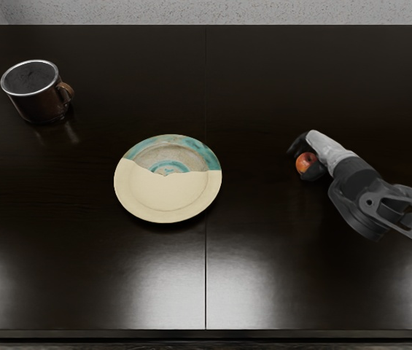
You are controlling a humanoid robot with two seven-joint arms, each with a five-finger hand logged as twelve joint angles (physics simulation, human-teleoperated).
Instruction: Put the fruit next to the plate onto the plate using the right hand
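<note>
Head view, grasp step: right hand (313, 154) fingers (297, 146) curled around the fruit (305, 162) on the desk (278, 248), next lifting across onto the plate (168, 193)

Dark table (206, 292) — mug (36, 91) far-left, plate (168, 179) centre, fruit (306, 162) right.

Slightly left of centre on the dark glossy wooden surface (278, 73) sits the round cream-and-teal ceramic plate (168, 191). Far back on the left, well apart from it, the dark metal mug (36, 90) stands upright, handle pointing right. Right of the plate, across a clear gap, the small red round fruit (306, 162) lies on the surface, and the right hand (322, 153) is on it, arm in from the right edge, fingers (297, 144) closed either side of it
</note>
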